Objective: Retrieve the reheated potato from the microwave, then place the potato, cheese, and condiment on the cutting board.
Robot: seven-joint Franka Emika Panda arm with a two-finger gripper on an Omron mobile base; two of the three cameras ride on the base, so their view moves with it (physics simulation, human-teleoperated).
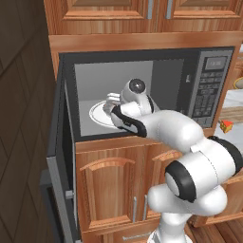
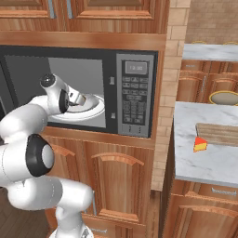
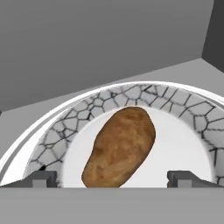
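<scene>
1. Closest to the hand camera, the two dark fingers (image 3: 43, 178) stand wide apart and hold nothing, one on each side of the near end of the potato (image 3: 119, 147).
2. That potato lies on a white plate (image 3: 183, 148) with a cracked-pattern rim, inside the microwave (image 1: 209, 85), whose door is swung open to the left.
3. From the base cameras, the gripper (image 1: 112, 100) reaches into the grey cavity, just above the plate.
4. On the marble surface (image 2: 209, 162) to the right, the cheese (image 2: 200, 144) sits just beside the near edge of the cutting board (image 2: 218, 134), not on it.
5. I cannot pick out the condiment with any certainty.
6. Progress, as I judge it: the door is open and the hand is lined up, but no item is on the board yet. Grasping the potato, carrying it over, then moving the cheese and condiment all remain.
</scene>
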